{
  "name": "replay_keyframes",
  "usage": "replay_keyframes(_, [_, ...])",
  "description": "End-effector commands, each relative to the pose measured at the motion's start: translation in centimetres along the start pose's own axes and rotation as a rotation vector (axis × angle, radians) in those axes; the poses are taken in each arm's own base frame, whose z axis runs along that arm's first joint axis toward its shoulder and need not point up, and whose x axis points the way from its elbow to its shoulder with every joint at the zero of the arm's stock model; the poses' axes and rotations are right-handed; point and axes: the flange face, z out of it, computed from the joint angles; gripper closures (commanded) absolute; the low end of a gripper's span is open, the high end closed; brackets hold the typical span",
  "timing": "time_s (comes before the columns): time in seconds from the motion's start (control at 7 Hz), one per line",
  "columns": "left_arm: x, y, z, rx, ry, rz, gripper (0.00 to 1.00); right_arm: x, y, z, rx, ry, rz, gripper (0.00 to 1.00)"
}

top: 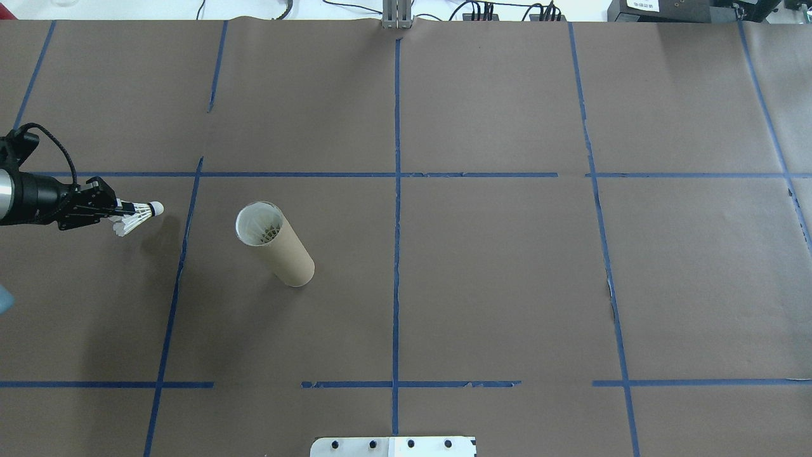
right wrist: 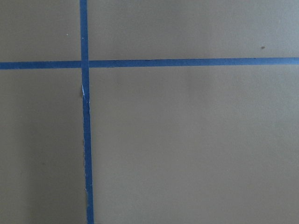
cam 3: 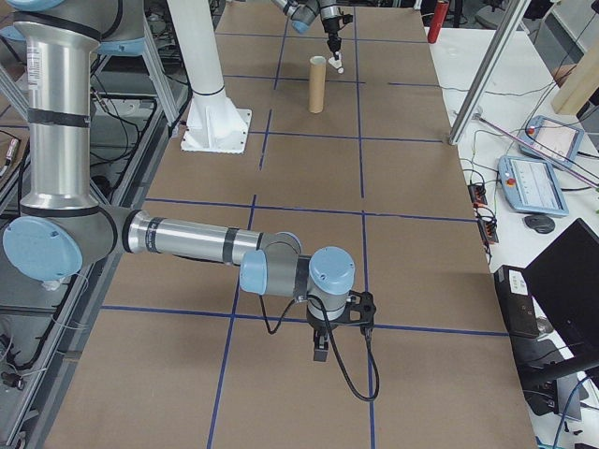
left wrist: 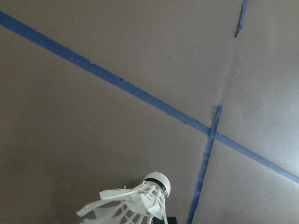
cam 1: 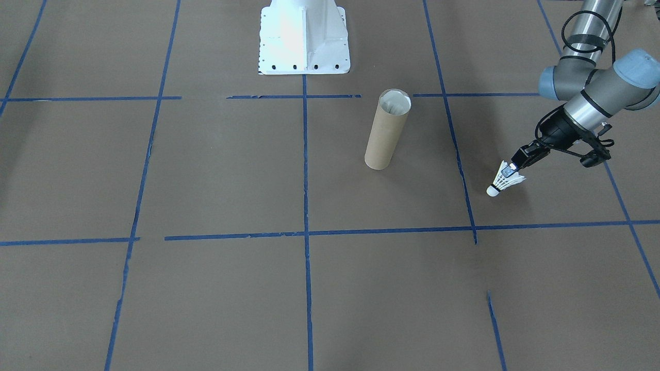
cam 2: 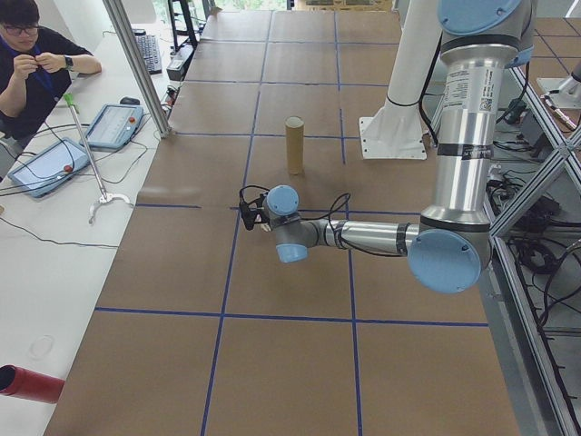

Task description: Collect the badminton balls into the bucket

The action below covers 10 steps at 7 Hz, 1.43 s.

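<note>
One shuttlecock, white feathers, white cork tip with thin dark band, clamped by the feather skirt in the left tool, right side of the front-facing view; cork points down and away from the tool, lifted off the worktop with its shadow underneath. In the overhead view the same shuttlecock sits at the left edge, mid-height, left tool closed on it, cork toward frame right. Left wrist view: shuttlecock at bottom centre, cork up. One cardboard tube, brown, pale inside, standing upright, open end up, centre of the front-facing view; in the overhead view the tube is left of centre, to the right of the shuttlecock, apart from it, one blue tape line between them. Something feathery shows inside the tube mouth, cannot tell how many. One white pedestal base at top centre of the front-facing view. Right tool shows only in the right side view, lower middle, pointing down over the worktop, well apart from the tube; cannot tell if open or closed. One person upper left of the left side view, beside two tablets.
</note>
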Motion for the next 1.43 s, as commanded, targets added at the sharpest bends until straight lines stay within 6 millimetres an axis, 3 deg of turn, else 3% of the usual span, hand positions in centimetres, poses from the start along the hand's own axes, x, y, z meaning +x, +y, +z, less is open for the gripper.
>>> replay_keyframes(0.0, [5.7, 2.0, -1.6, -0.051, -0.071, -0.051, 1.00, 0.0, 0.0, 0.0, 0.000, 0.000, 0.000, 0.00])
replay_keyframes(0.29, [11.1, 4.4, -3.7, -0.062, -0.149, 0.000, 1.00, 0.0, 0.0, 0.0, 0.000, 0.000, 0.000, 0.00])
replay_keyframes(0.71, [23.8, 7.0, -6.7, -0.068, -0.298, 0.035, 1.00, 0.0, 0.0, 0.0, 0.000, 0.000, 0.000, 0.00])
replay_keyframes(1.14, [33.3, 11.0, -12.4, -0.009, -0.456, 0.033, 1.00, 0.0, 0.1, 0.1, -0.001, 0.000, 0.001, 0.00])
replay_keyframes(1.29, [36.4, 12.3, -13.3, -0.020, -0.497, 0.026, 1.00, 0.0, 0.0, 0.0, 0.000, 0.000, 0.000, 0.00])
